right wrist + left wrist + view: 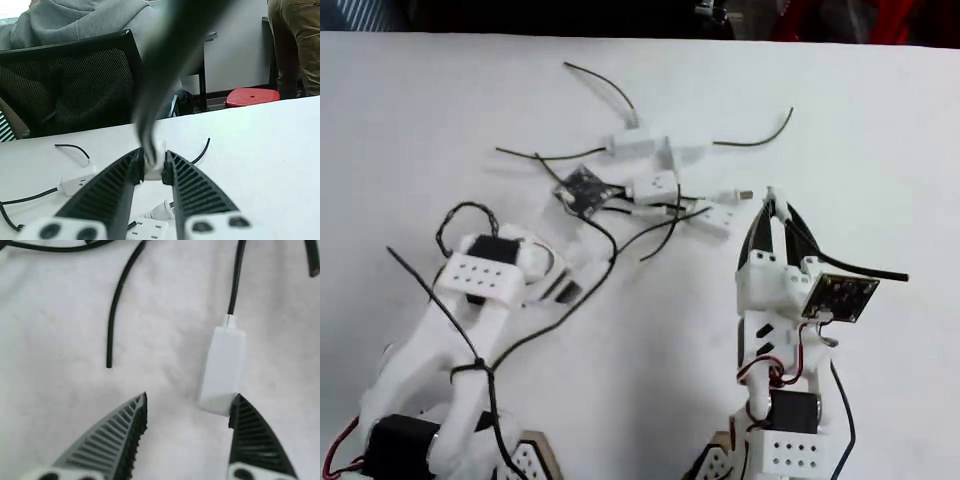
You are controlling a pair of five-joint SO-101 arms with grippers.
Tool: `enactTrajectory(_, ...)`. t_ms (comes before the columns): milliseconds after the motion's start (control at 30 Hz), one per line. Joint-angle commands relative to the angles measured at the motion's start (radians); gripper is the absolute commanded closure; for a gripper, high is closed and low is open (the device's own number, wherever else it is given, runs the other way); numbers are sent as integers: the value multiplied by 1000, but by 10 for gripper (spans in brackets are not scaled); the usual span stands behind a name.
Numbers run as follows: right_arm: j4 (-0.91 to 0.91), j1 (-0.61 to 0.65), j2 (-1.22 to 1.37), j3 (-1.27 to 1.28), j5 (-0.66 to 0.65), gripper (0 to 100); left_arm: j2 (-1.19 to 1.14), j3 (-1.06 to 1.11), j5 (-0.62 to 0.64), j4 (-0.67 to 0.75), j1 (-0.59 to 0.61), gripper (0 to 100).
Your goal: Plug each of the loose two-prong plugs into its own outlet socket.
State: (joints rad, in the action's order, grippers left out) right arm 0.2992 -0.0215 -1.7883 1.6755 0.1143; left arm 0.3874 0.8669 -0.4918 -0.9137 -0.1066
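My right gripper (770,200) (152,159) is shut on a white two-prong plug (151,165), raised above the table, and the plug's black cable (860,268) trails back over the arm. Just beyond it lie white outlet blocks (715,216) (655,187) (640,142) with short black leads; in the right wrist view one outlet block (150,228) lies under the fingers. My left gripper (190,410) (563,283) is open low over the table. A white plug body (222,370) on a black wire lies by one of its fingertips (244,415), touching it.
A small black board (582,190), my left arm's wrist camera, is held above tangled black wires (620,240) at the table's middle. A loose wire end (109,365) lies ahead of the left gripper. A chair (75,80) stands beyond the far table edge.
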Motion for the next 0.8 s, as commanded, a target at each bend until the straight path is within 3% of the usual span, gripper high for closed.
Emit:
enactTrajectory(0, 1, 7, -13, 14, 6, 980, 50, -64, 2, 17, 30, 733)
enactTrajectory(100, 1, 7, -13, 14, 6, 980, 48, -49, 2, 48, 35, 733)
enactTrajectory(267, 7, 8, -13, 14, -28, 980, 48, 63, 2, 224, 36, 733)
enactTrajectory(467, 13, 8, -13, 14, -35, 980, 50, 86, 2, 330, 110, 733)
enactTrajectory(600, 13, 8, -13, 14, -35, 980, 59, 48, 0, 270, 127, 733)
enactTrajectory(767, 25, 28, -13, 8, -37, 980, 157, -55, 0, 40, 120, 734)
